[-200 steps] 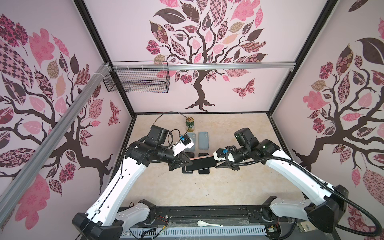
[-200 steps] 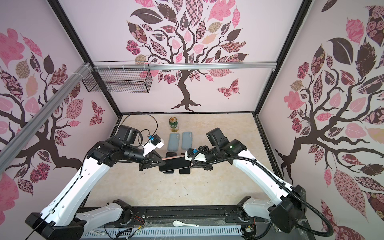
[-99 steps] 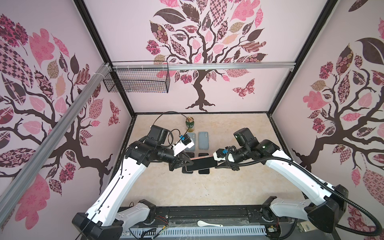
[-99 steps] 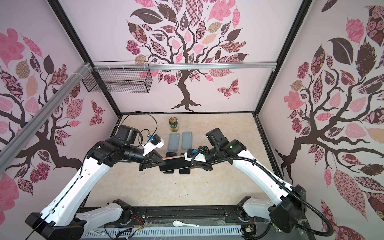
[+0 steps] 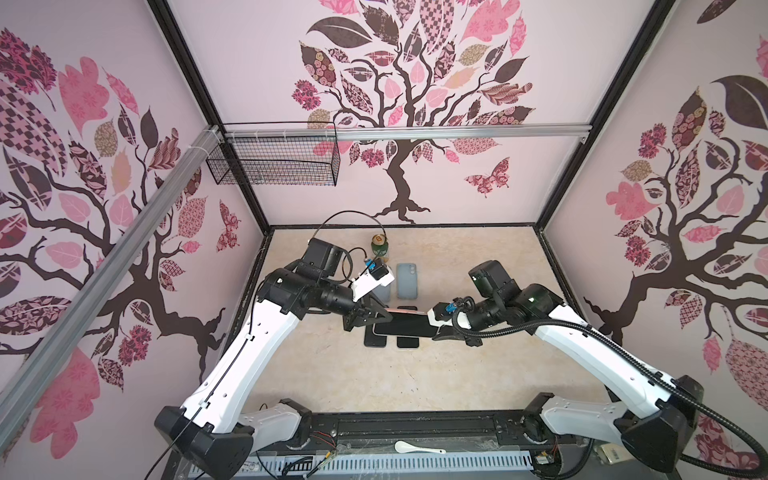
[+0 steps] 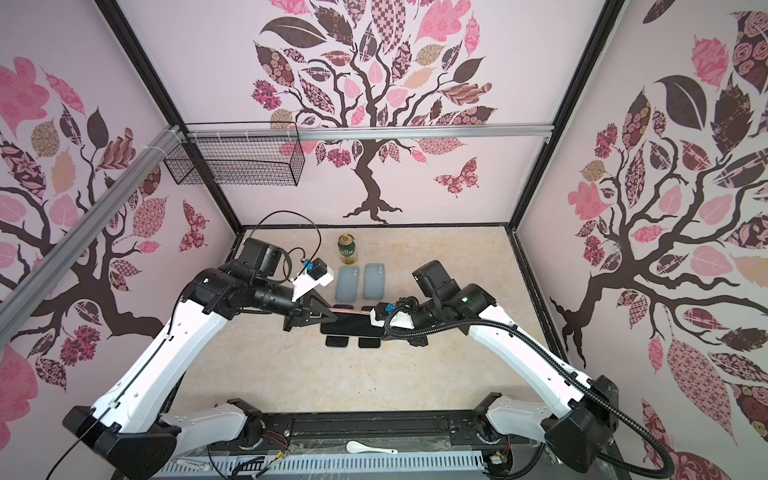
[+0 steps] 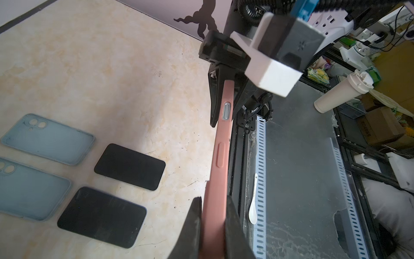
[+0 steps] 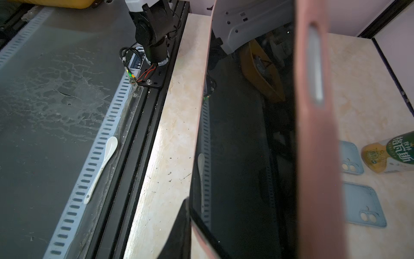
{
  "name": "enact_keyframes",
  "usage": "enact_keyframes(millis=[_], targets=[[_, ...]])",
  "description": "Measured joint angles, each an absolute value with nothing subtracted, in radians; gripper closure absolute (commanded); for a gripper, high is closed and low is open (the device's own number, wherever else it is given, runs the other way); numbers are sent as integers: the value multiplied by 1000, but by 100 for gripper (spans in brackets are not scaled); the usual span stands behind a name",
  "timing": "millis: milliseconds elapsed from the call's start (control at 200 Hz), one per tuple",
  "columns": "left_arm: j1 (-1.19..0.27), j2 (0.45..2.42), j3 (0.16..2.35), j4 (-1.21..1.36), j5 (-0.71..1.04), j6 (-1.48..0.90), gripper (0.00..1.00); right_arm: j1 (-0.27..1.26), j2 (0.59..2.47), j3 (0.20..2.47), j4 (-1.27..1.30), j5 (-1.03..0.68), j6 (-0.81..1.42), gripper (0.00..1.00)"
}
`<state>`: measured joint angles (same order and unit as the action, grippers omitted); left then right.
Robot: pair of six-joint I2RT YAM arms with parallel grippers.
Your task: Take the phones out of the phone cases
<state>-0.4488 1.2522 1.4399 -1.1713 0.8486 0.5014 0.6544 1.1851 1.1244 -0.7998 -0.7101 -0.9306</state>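
Left claw (image 7: 212, 231) is clamped on one end of the pink phone case (image 7: 220, 157), a finger flat against each face. At upper centre of the left wrist view, the right claw (image 7: 225, 116) pinches the far end likewise. Inside the case sits the phone (image 8: 242, 157), on its long edge at mid-frame in both top views, overlapping two dark phones (image 5: 376, 341) lying flat.

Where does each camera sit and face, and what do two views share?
Both top views: high up front, looking down at the table; left arm and right arm meet at the cased phone.
Left wrist: on the left arm, facing the right gripper; own fingers show.
Right wrist: on the right arm, facing the left arm's base; one finger shows.
Wrist views share the spoon.
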Motion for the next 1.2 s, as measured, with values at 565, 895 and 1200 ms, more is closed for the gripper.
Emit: enact_keyframes(millis=[565,895,1200], targets=[[-439,1339,1498,-1224,951,499,100,706,1033,999,-661,-617,-892,91],[-417,1259,1468,-1113,1016,469,100,714,985,999,-636,-679,-856,58],[-412,1257,1445,-1041,1084,428,100,714,971,926,-479,-752,-731,59]])
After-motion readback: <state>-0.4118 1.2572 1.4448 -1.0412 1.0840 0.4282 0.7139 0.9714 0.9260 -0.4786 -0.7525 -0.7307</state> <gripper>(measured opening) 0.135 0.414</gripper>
